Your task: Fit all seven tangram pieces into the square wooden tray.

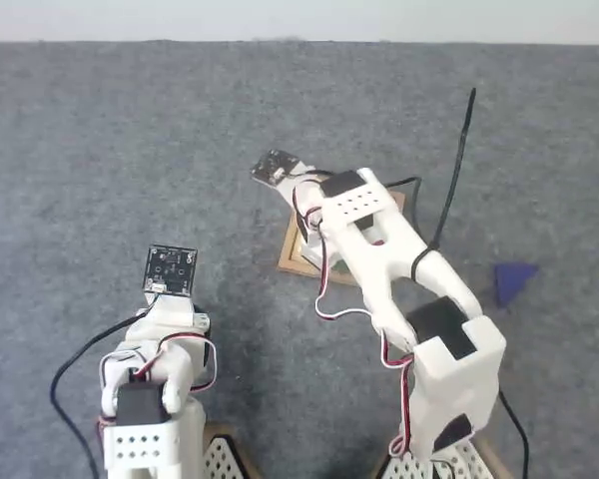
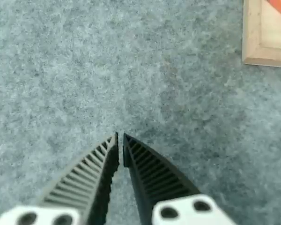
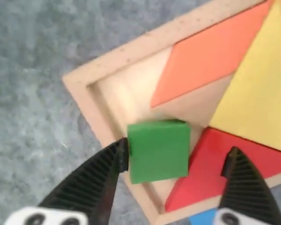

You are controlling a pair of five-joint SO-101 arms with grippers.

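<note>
The right claw (image 3: pixel 177 154), spread wide, straddles the green square (image 3: pixel 157 150) in the wooden tray (image 3: pixel 112 61) corner, probably to seat it, while the left claw (image 2: pixel 120 140), pressed together, hovers over the desk (image 2: pixel 84 70).

Your tray (image 1: pixel 298 261) sits mid-counter (image 1: pixel 130 150), under the right arm. Inside it, near a corner, the square piece (image 3: pixel 158 150) lies between the fingers of the right claw (image 3: pixel 178 164). The parallelogram piece (image 3: pixel 210 56), the large triangle (image 3: pixel 257 93) and another piece (image 3: pixel 210 140) lie around it. Your left claw (image 2: pixel 120 137) hangs over the counter, left of the tray and nearer the arms' bases. A loose triangle (image 1: pixel 514 281) lies well right of the tray.
</note>
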